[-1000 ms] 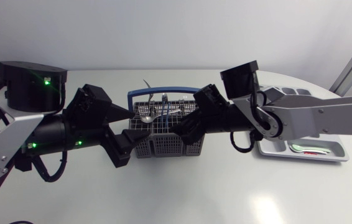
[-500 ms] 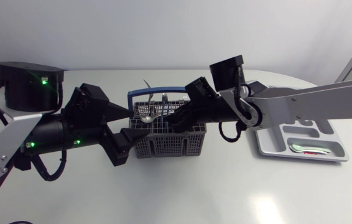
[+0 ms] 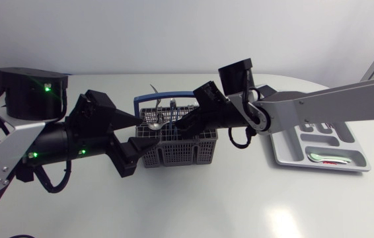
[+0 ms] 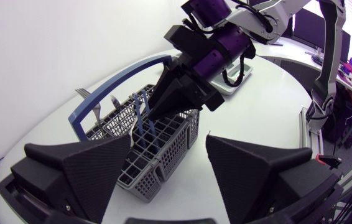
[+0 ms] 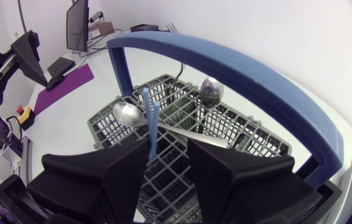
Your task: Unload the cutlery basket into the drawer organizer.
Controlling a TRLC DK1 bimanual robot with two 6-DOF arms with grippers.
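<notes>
The cutlery basket (image 3: 174, 156) looks mostly empty, the drawer organizer (image 3: 286, 158) nearly bare. The left gripper (image 4: 168, 140) gapes wide; the right gripper (image 5: 168, 146) is partly open.

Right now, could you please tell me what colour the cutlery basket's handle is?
Blue; the handle shows best in the right wrist view.

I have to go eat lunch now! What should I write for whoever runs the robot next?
Left tool: open, beside a corner of the grey plastic cutlery basket with the blue handle.
Right tool: open, down in the basket, a thin blue utensil handle between its fingers, not gripped.
Done: a green piece and a red piece lie in the grey drawer organizer tray.
Left to do: blue utensil, two shiny metal spoons and a fork are in the basket.
</notes>
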